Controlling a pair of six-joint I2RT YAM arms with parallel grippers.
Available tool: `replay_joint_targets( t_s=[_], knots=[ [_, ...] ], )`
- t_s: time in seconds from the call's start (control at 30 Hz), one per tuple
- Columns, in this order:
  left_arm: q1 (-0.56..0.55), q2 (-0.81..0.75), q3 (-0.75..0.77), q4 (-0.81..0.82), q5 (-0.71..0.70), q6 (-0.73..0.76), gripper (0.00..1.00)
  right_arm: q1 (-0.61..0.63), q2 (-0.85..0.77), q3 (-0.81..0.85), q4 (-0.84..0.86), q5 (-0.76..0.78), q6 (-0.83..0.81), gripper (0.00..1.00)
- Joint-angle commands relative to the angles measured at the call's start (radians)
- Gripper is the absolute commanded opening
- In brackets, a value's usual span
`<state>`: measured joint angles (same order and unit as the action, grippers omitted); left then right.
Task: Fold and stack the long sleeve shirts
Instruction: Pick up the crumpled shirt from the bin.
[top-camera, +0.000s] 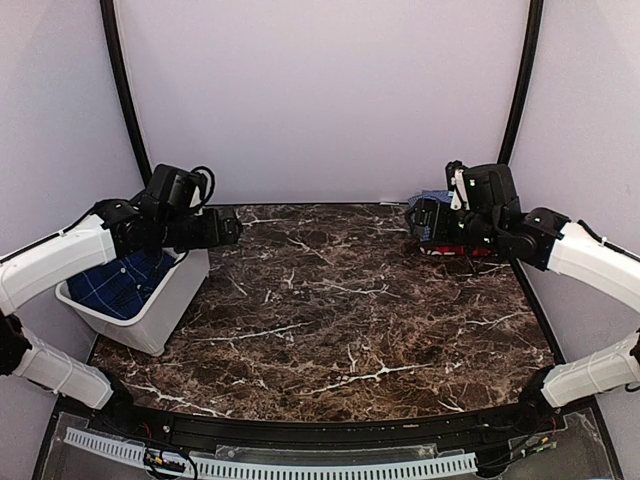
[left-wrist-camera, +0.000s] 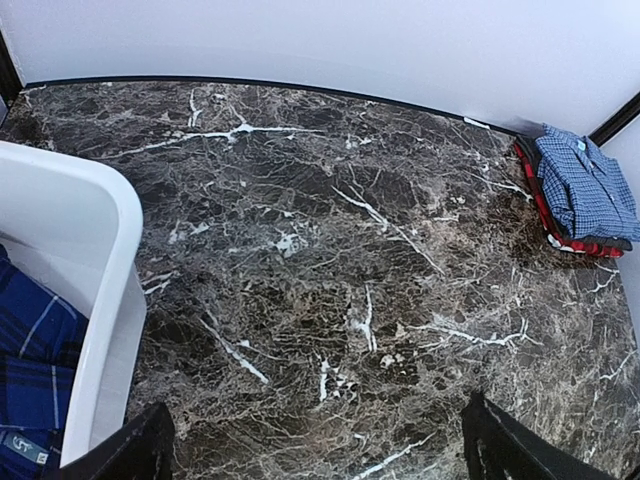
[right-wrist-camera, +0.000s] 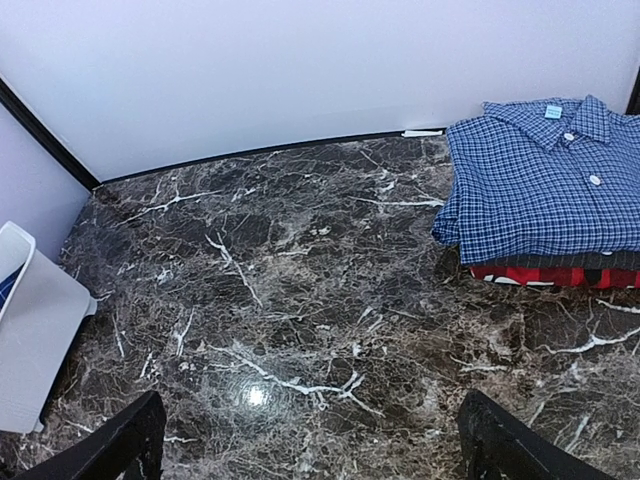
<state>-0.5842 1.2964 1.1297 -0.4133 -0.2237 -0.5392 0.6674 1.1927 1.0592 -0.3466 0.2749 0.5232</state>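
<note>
Top external view: deep-blue plaid shirt (top-camera: 120, 285) lies in the white bin (top-camera: 152, 325) at left, blue check shirt (top-camera: 431, 199) tops the red shirt (top-camera: 465, 251) upper right, left gripper (left-wrist-camera: 322, 452) and right gripper (right-wrist-camera: 310, 442) spread wide, empty.

No readable text. On plaid shirt (left-wrist-camera: 35, 350) in bin (left-wrist-camera: 105, 230), grey label (left-wrist-camera: 24, 445) with marks too blurred to make out. At collar of check shirt (right-wrist-camera: 540, 190), pale-blue tag (right-wrist-camera: 553, 111) — too small to read.
</note>
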Motion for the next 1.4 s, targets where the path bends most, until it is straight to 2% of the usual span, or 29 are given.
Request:
replay_joint_targets(
  t_s=[0.0, 0.2, 0.4, 0.67, 1.0, 1.13, 1.17, 1.2, 1.23, 1.27, 1.3, 1.33, 1.37],
  knots=[
    [0.022, -0.064, -0.009, -0.059, -0.077, -0.018, 0.99, -0.005, -0.027, 0.005, 0.004, 0.049, -0.019, 0.99],
    [0.121, -0.080, 0.027, -0.194, -0.183, -0.082, 0.99, -0.005, -0.058, -0.029, 0.076, 0.063, -0.047, 0.99],
    [0.312, -0.057, 0.032, -0.263, -0.182, -0.137, 0.99, -0.005, -0.049, -0.015, 0.117, 0.029, -0.120, 0.99],
    [0.528, 0.080, -0.033, -0.185, -0.104, -0.171, 0.99, -0.005, -0.062, -0.036, 0.195, -0.052, -0.166, 0.99],
    [0.639, 0.319, -0.078, -0.076, -0.072, -0.210, 0.98, -0.005, -0.104, -0.085, 0.246, -0.071, -0.183, 0.99],
    [0.650, 0.380, -0.084, -0.034, -0.058, -0.211, 0.85, -0.004, -0.112, -0.092, 0.252, -0.073, -0.181, 0.99],
    [0.653, 0.389, -0.085, -0.023, -0.054, -0.210, 0.75, -0.005, -0.115, -0.093, 0.254, -0.076, -0.180, 0.99],
    [0.654, 0.400, -0.083, -0.019, -0.047, -0.206, 0.69, -0.005, -0.116, -0.093, 0.253, -0.080, -0.179, 0.99],
    [0.655, 0.402, -0.082, -0.015, -0.045, -0.201, 0.55, -0.005, -0.118, -0.093, 0.254, -0.085, -0.179, 0.99],
    [0.655, 0.401, -0.081, -0.015, -0.043, -0.199, 0.47, -0.004, -0.121, -0.093, 0.254, -0.086, -0.179, 0.99],
    [0.656, 0.392, -0.079, -0.014, -0.043, -0.193, 0.33, -0.005, -0.123, -0.094, 0.254, -0.088, -0.178, 0.98],
    [0.655, 0.383, -0.078, -0.015, -0.046, -0.189, 0.25, -0.005, -0.127, -0.095, 0.254, -0.086, -0.178, 0.99],
    [0.655, 0.361, -0.075, -0.018, -0.049, -0.179, 0.13, -0.005, -0.132, -0.099, 0.262, -0.084, -0.177, 0.99]
  ],
)
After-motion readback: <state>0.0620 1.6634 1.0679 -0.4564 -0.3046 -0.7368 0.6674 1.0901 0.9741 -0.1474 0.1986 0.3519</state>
